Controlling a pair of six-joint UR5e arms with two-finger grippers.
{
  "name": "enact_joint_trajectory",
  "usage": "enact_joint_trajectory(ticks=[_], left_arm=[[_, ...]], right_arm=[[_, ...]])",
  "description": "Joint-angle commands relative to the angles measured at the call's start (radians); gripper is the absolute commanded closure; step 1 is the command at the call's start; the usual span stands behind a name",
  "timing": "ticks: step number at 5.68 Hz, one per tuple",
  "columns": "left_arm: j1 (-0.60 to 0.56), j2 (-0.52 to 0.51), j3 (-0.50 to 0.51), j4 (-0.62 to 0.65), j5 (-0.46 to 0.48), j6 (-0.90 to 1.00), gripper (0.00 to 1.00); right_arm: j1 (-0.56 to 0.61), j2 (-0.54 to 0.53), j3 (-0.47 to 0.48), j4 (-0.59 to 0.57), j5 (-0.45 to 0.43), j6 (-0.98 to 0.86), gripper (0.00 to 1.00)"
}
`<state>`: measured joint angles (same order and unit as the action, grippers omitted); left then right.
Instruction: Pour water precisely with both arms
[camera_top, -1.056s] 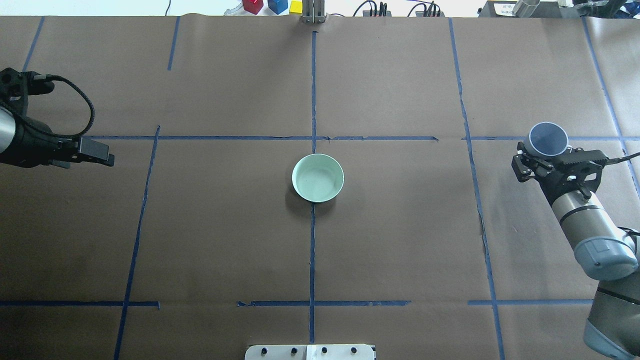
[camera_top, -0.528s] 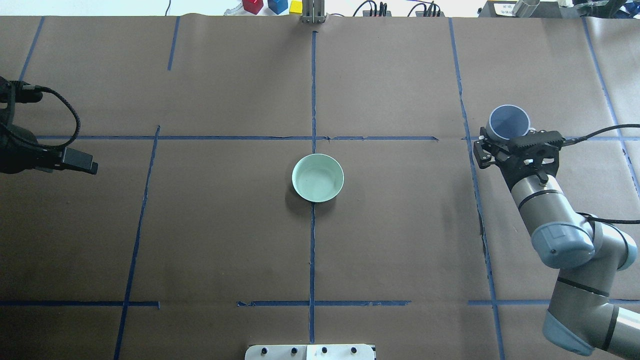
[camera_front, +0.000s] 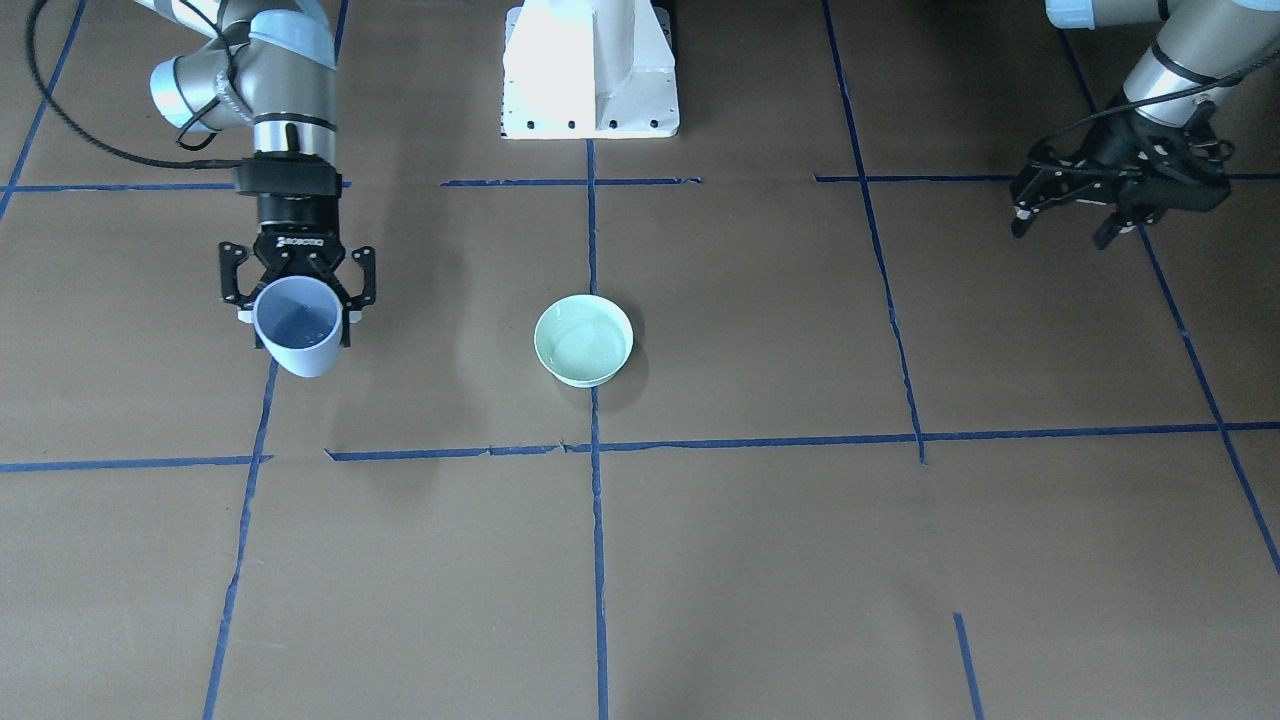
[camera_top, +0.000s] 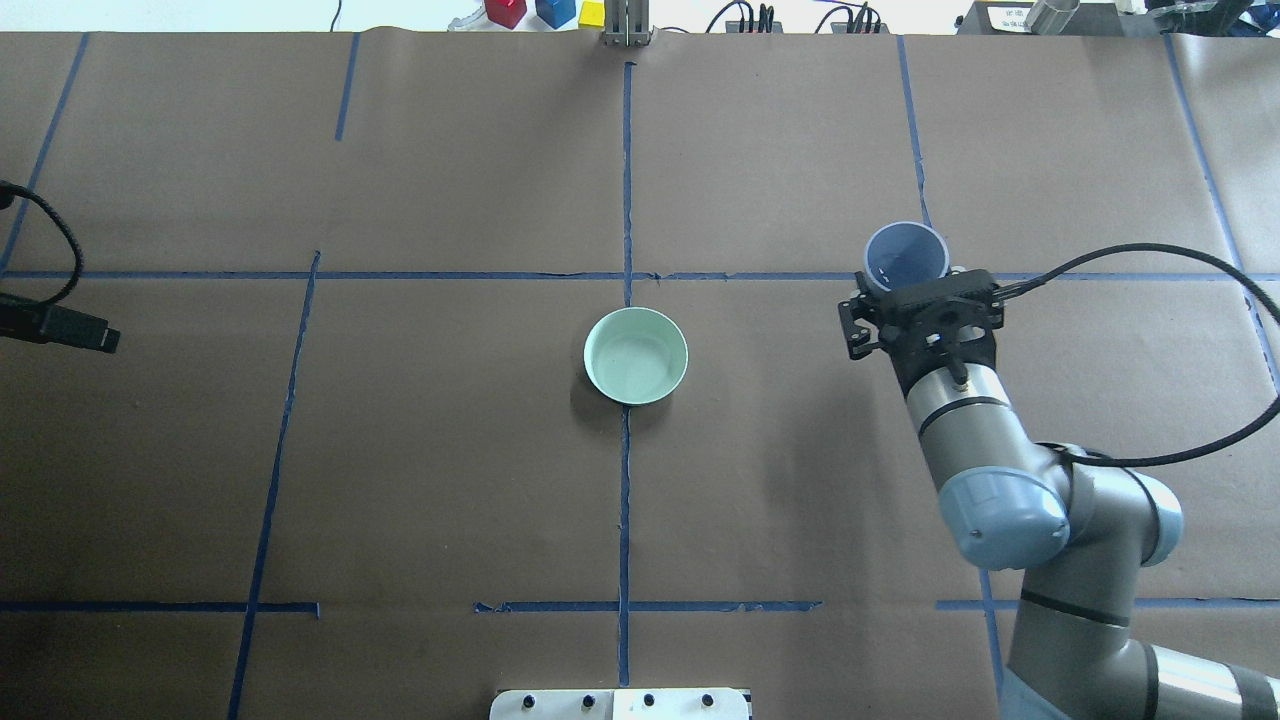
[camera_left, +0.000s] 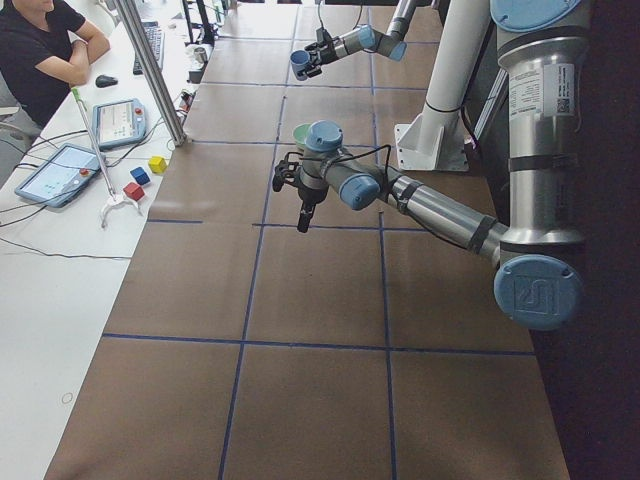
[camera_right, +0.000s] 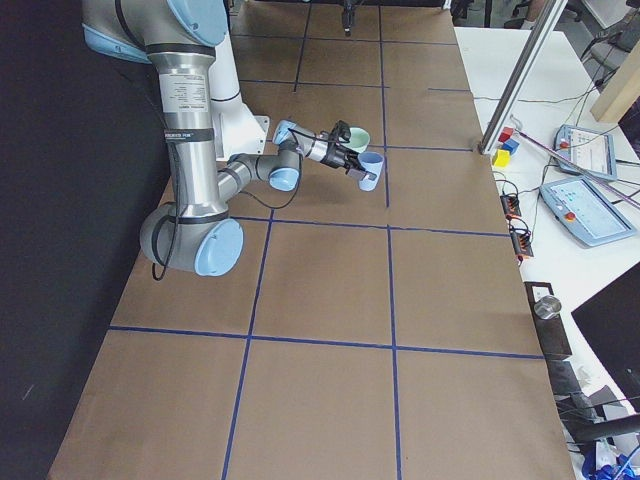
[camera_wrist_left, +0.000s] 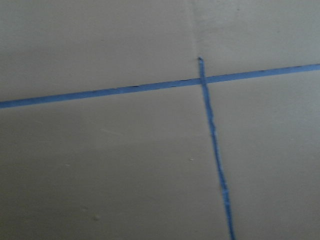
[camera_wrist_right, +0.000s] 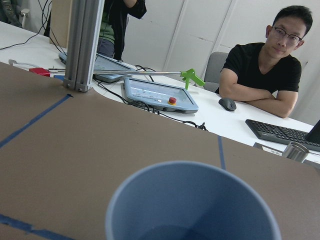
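My right gripper (camera_front: 298, 305) is shut on a light-blue cup (camera_front: 297, 338) and holds it upright above the table, to the right of the bowl in the overhead view. The cup (camera_top: 906, 256) shows a darker sheen of water (camera_front: 294, 325) inside. It fills the bottom of the right wrist view (camera_wrist_right: 192, 205). A pale green bowl (camera_top: 636, 355) sits at the table's middle with faint glints in it. My left gripper (camera_front: 1058, 232) is open and empty, far off at the table's left edge (camera_top: 85, 335).
Brown paper with blue tape lines (camera_top: 626, 200) covers the table. The white pedestal (camera_front: 590, 70) stands at the robot's side. Coloured blocks (camera_top: 545, 12) and a metal post (camera_top: 626, 25) are at the far edge. Seated people and tablets are beyond it.
My right arm has carried the cup leftward toward the bowl and a little farther from the robot. My left arm has drawn back toward the table's left edge.
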<state>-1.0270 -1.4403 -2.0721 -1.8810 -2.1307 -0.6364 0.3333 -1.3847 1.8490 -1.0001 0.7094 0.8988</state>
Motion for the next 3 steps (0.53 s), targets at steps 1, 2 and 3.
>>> enact_joint_trajectory(ticks=[1,2,3], left_arm=[[-0.091,0.044,0.004,0.0,-0.075,0.105,0.0],[-0.099,0.05,0.001,-0.001,-0.078,0.112,0.0],[-0.103,0.066,-0.005,-0.001,-0.078,0.112,0.0]], right_arm=[[-0.072,0.146,-0.001,-0.247,-0.06,0.005,0.98],[-0.098,0.195,-0.011,-0.343,-0.068,0.003,0.98],[-0.106,0.228,-0.019,-0.45,-0.067,-0.01,0.98]])
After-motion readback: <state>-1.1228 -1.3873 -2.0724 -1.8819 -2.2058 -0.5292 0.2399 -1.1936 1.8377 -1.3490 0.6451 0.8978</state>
